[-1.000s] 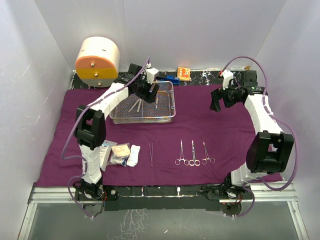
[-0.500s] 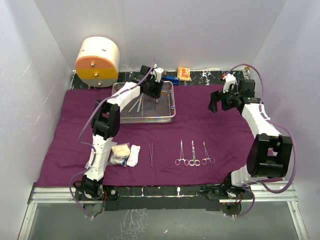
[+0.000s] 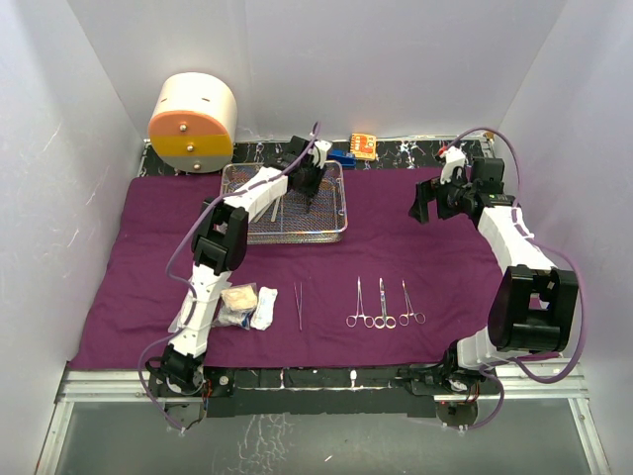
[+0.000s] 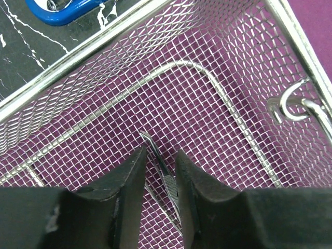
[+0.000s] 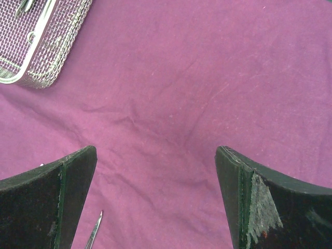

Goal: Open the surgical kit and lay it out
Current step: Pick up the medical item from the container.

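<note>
White walls all round, purple cloth wrap [image 3: 396,247] spread flat over the table. On the mesh floor of the wire-mesh tray [image 3: 283,236], toward its far right corner, slim steel forceps [image 4: 162,167] with a bent tip; tray itself at the cloth's far edge, left of centre. Long axis running straight down the gap of the left gripper [image 4: 158,153], bent tip pointing away from the wrist toward the tray's far rim. Jaws narrowly parted, one finger on either side of the shaft, slivers of mesh showing between, so apparently not yet pinched. Judged next: close across the shaft's width, then lift clear of the rim. Over bare cloth toward the far right edge, right gripper [image 5: 155,153] spread wide, holding nothing, well apart from the tray. Along the near edge, already laid out: gauze and packets [image 3: 240,305], tweezers [image 3: 298,305], three ring-handled forceps [image 3: 384,305].
</note>
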Controlling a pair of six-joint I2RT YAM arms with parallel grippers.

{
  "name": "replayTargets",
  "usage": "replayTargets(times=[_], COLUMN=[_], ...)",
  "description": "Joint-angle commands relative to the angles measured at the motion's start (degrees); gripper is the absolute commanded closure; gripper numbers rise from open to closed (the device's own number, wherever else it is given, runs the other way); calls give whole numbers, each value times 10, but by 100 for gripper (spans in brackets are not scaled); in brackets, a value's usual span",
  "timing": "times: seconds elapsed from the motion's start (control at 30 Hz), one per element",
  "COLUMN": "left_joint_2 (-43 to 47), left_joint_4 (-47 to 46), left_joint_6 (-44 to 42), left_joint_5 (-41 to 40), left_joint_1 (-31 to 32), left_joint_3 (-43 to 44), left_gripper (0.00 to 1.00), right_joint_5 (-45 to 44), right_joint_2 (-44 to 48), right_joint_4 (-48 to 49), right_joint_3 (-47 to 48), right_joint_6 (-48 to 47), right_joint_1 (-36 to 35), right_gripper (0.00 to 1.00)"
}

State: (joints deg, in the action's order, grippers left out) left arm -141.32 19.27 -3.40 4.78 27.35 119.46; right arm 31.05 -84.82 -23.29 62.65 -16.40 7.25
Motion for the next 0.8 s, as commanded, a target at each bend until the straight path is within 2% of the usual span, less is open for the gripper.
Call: replayTargets(times=[0.0, 0.33, 0.5, 0.77], left_joint_2=[0, 21, 50, 113], left_joint_4=[10, 12, 18, 10], left_joint_6=[1, 3, 6, 34], left_joint_5=[-5, -12, 6, 93], left_joint_1=[2, 3, 3, -12], left_joint_3=[12, 4, 15, 11], left_gripper=[75, 91, 100, 100], right_joint_5=[15, 39, 70, 55], right_joint_2=[15, -5, -6, -16], right_joint_4=[31, 7, -16, -63], right_joint_3=[-4, 16, 35, 81], right_joint_6=[-3, -16, -25, -55], right_joint_1=[2, 2, 2, -17], right_gripper=[2, 2, 8, 11])
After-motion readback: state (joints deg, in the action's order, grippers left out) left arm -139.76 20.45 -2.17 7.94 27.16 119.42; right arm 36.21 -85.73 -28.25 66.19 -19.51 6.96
